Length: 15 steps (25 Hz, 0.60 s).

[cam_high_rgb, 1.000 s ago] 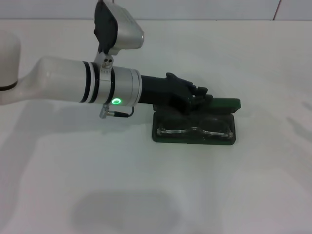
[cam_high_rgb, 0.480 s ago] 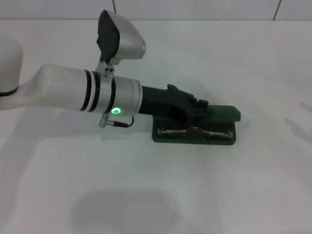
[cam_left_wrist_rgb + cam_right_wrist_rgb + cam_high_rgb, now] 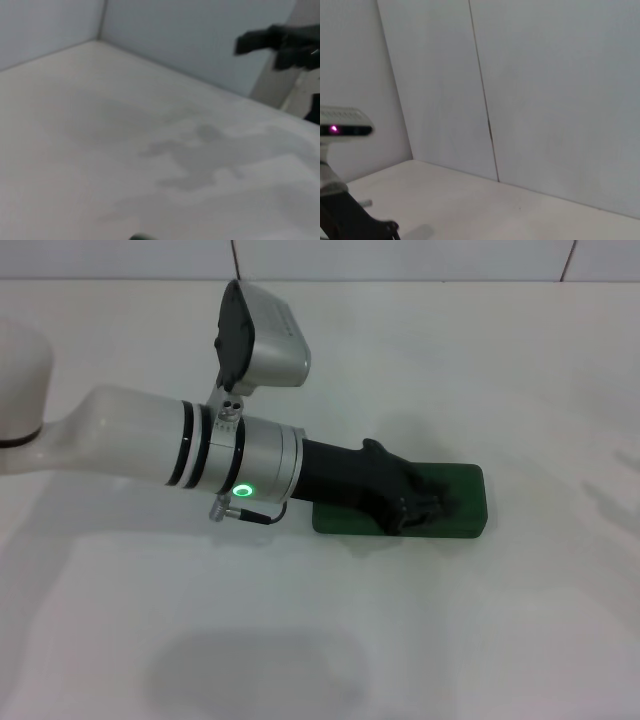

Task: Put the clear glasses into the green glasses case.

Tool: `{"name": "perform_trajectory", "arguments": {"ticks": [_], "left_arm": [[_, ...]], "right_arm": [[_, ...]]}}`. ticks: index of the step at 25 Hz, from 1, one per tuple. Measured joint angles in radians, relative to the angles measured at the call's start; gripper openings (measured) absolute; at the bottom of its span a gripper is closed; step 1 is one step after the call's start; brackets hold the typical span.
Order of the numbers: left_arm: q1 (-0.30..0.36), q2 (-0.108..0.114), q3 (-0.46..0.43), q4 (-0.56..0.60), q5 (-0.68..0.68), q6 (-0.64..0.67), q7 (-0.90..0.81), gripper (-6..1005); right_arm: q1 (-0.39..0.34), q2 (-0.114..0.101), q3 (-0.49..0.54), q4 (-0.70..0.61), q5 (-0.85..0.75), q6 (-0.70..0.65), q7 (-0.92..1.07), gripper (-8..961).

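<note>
White tabletop (image 3: pixel 480 620) filled the head view, backed by a pale tiled wall (image 3: pixel 400 258) along the far edge. Near the middle of that surface lay the green glasses case (image 3: pixel 462 502), its lid down flat on the base. From the left side of the view the left arm (image 3: pixel 140 435) reached across, its silver wrist ring showing a green light, with the boxy wrist camera (image 3: pixel 262 336) standing up from it. The left gripper (image 3: pixel 418 508) rested on top of the case's lid, covering much of the case's left half; its black fingers merged with the dark lid, and I could not tell whether they were spread or pressed together. The clear glasses could not be seen anywhere, with the case closed. In the left wrist view only bare table and wall showed, with the right gripper's dark fingers at the upper corner. From the right wrist view came wall panels, a strip of table and the other arm's camera (image 3: pixel 345 123). The right gripper itself appeared only in the left wrist view.
</note>
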Motion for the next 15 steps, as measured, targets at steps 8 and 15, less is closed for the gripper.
{"name": "perform_trajectory", "arguments": {"ticks": [8, 15], "left_arm": [[0.16, 0.04, -0.105, 0.305, 0.008, 0.312, 0.015, 211], [0.256, 0.076, -0.409, 0.268, 0.004, 0.693, 0.113, 352]], "right_arm": [[0.012, -0.001, -0.025, 0.0, -0.083, -0.031, 0.004, 639], [0.029, 0.004, -0.281, -0.017, -0.037, -0.066, 0.003, 642]]}}
